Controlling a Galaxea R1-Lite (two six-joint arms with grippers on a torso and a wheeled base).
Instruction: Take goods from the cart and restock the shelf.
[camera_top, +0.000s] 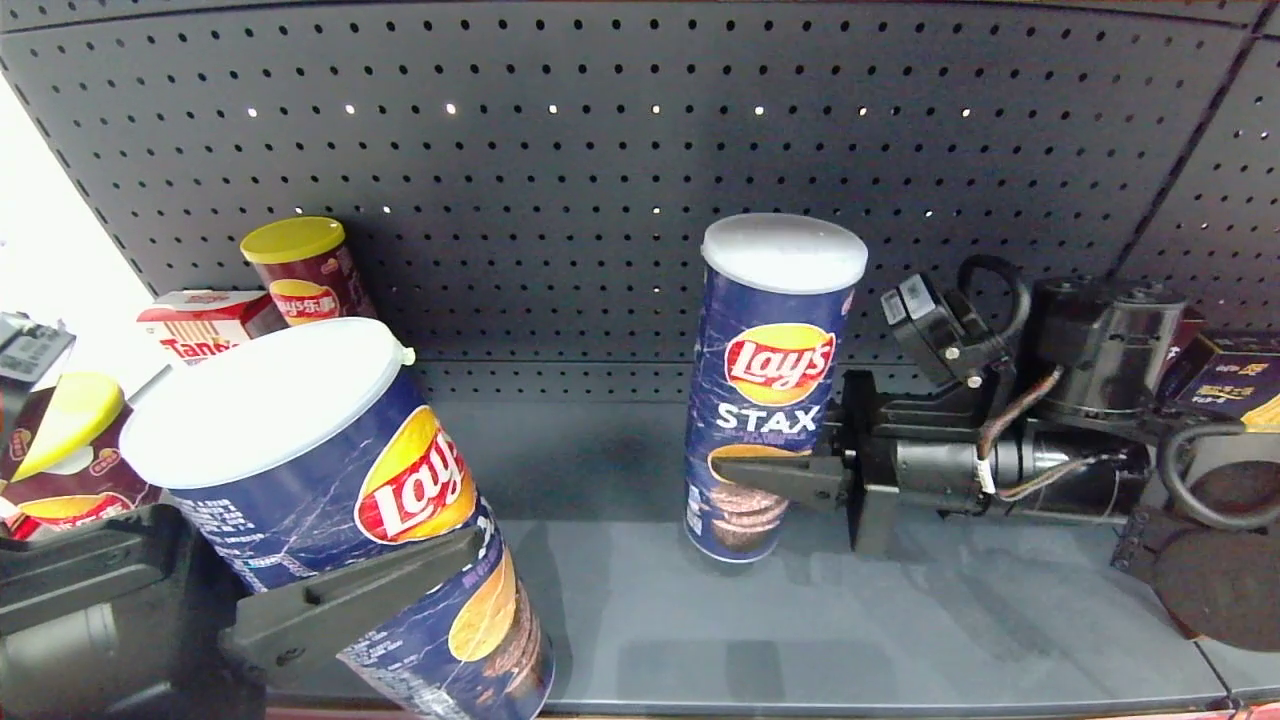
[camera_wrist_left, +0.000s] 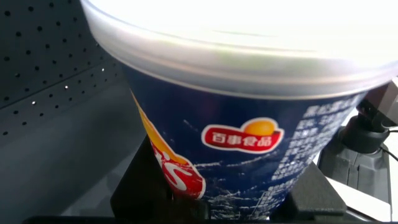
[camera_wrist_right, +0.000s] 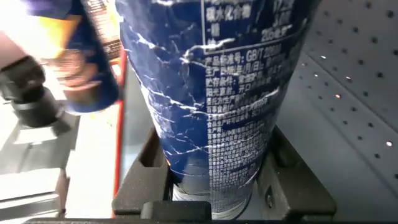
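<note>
Two blue cans (camera_top: 300, 500) (camera_top: 770, 400), both gripped; seemingly two maroon cans (camera_top: 305, 270).

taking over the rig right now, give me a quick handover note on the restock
Left gripper: jaws shut on the tilted blue can, held at the front left of the shelf.
Right gripper: jaws shut on the upright blue can, mid-shelf, its base seemingly on the shelf.
Back left of the shelf: a red can and a box.
Under way: the upright blue can is being put in place, not yet released.
Left: release it, then stand the tilted blue can on the shelf and let go.
</note>
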